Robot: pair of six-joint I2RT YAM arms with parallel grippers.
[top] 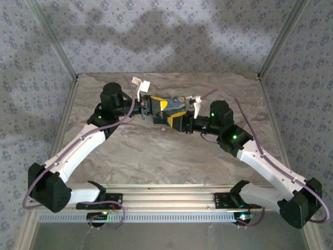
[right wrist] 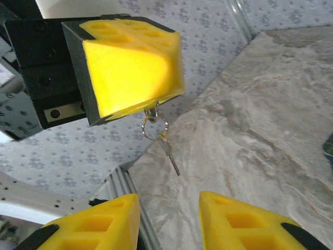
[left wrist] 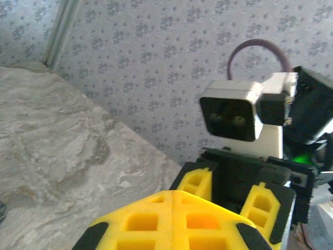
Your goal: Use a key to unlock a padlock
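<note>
Left gripper (right wrist: 148, 101) is clamped fully shut on a small metal loop (right wrist: 151, 110) at the pad seam. A key ring (right wrist: 155, 127) is hung from that loop. The key (right wrist: 170, 154) is dangled below the ring, tip tilted toward 5 o'clock, free in the air above the bench (top: 156, 156).

Padlock: not inside the closed pads, but where it is cannot be confirmed from these angles.

Right gripper (right wrist: 169, 221) is held open and empty. Its 2 fingers are spread at 6 o'clock of the key, near but not touching.

Risks:
- The key is free to swing and spin on the ring. A close could be missed, or the key caught skewed and not alignable with the keyway.
- The ring could be caught instead of the key, so the key would be left floppy and no turning force passed on.
- A pull on the key could drag the loop out of the left pads, and everything would be dropped.
- The yellow pads are bulky against a thin key, so the keyway could be blocked.
- The 2 grippers are set nose to nose, so finger contact is likely on a small overshoot.

Surface and room:
- The bench is matt, grey-beige and marble-patterned. Work is done at its 12 o'clock, near the back wall (top: 171, 41).
- 3 sides are enclosed by pale floral-print walls, with aluminium posts (top: 57, 44) at the corners.
- Arm shadows are cast on the back wall.
</note>
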